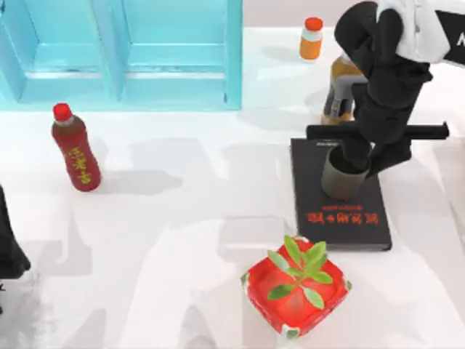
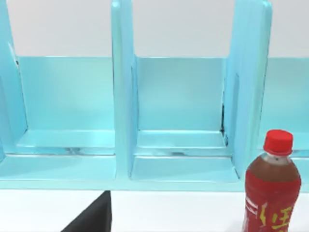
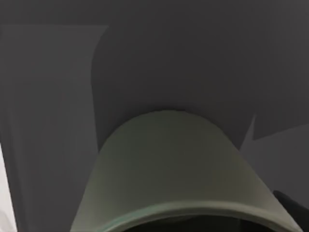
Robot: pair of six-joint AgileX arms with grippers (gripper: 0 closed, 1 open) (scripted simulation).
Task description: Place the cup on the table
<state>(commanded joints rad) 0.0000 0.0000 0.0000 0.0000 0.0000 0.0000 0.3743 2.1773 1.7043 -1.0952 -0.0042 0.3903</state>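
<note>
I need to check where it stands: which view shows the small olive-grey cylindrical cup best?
The top view: the small olive-grey cylindrical cup appears on the black book, under the right gripper. The right wrist view shows its wall close up.

Top view: the right arm covers the right tool, the rim of the cup and most of an amber bottle. The shelf unit and left arm are cut by the frame edges. Left wrist view: the red-capped bottle is cropped below. Book lettering is illegible.
</note>
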